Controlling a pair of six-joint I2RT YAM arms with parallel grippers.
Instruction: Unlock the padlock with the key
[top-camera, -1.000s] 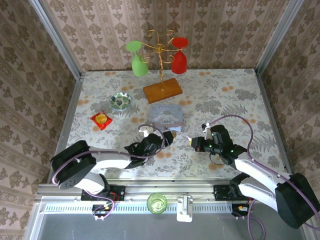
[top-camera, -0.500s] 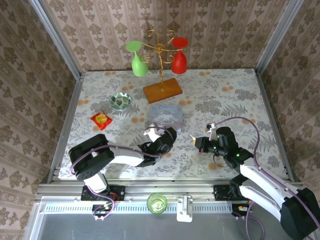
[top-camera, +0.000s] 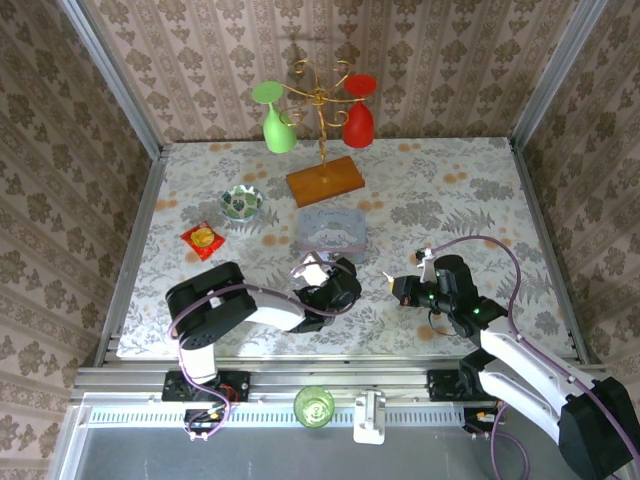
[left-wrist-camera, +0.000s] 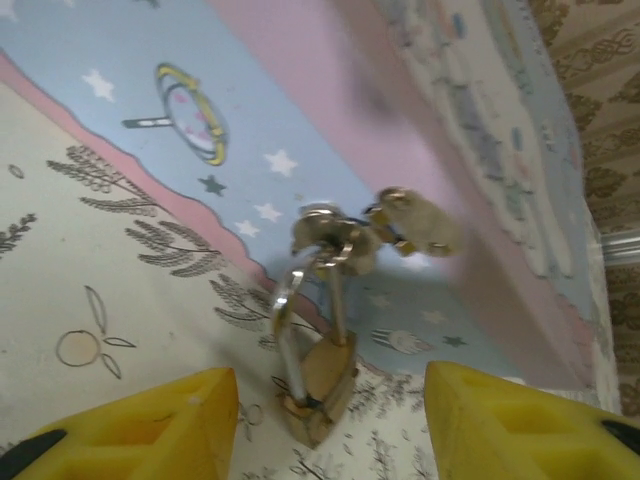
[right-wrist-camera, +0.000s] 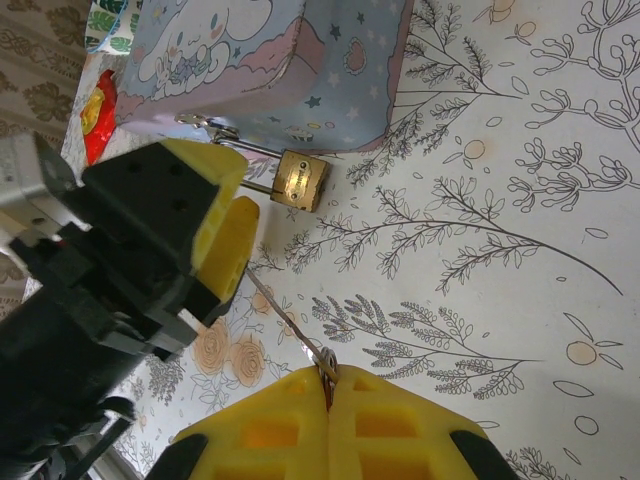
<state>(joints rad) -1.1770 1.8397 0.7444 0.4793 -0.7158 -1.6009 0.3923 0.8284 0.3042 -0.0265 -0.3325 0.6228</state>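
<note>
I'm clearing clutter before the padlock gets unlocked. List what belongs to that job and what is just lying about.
Job:
padlock, hanging on the tin
key, pinched in the right end effector
left end effector, open either side of the padlock

Lying about:
stand
green glass
red glass
bowl
red packet

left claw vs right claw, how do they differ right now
The left yellow claw is open, fingers apart either side of the small brass padlock; the right yellow claw is shut, fingers pressed together. The left claw holds nothing; the right claw pinches the thin dull metal key. The left claw sits by the pale blue cartoon tin; the right claw is farther from it. Both have yellow fingers.
</note>
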